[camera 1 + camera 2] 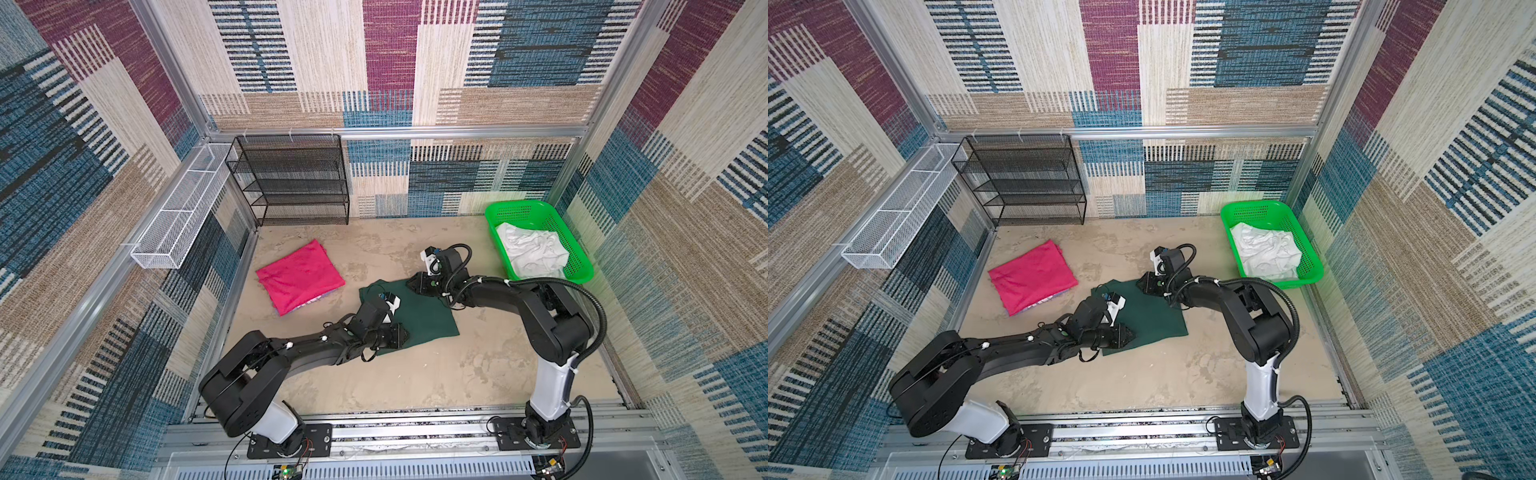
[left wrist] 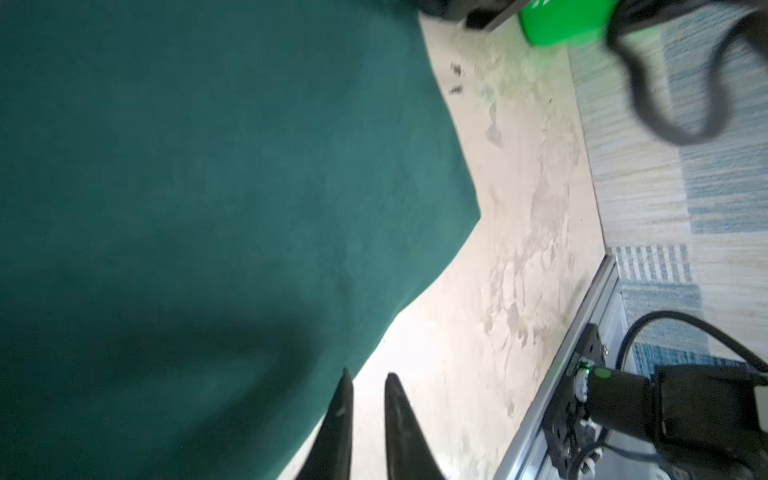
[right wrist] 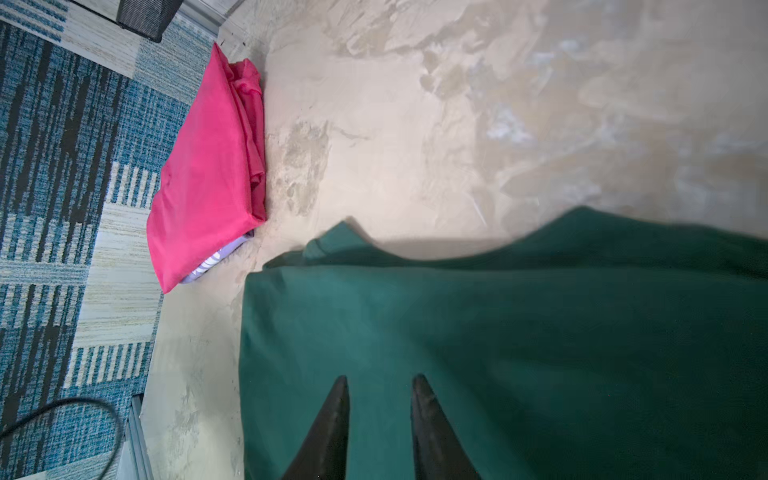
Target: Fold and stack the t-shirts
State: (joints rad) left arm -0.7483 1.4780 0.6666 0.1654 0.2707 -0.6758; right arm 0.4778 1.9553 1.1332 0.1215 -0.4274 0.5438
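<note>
Left end effector [image 2: 368,374] sits low at the near edge of the dark green t-shirt [image 1: 424,320], fingers slightly apart with bare table [image 1: 478,365] showing between them. Shirt lies flat mid-table in a rough rectangle. Right end effector [image 3: 380,378] is over its far edge, fingers apart. Pink t-shirt [image 1: 299,276] is folded further left, lilac cloth [image 3: 208,266] peeking out underneath. Green basket [image 1: 577,266] holding white cloth [image 1: 532,249] is far right. Black mesh rack [image 1: 291,183] stands at the back wall.

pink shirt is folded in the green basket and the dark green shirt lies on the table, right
No: the pink shirt is folded on the table, not in the green basket, which holds white cloth. Both top views show this. The dark green shirt does lie on the table.
</note>
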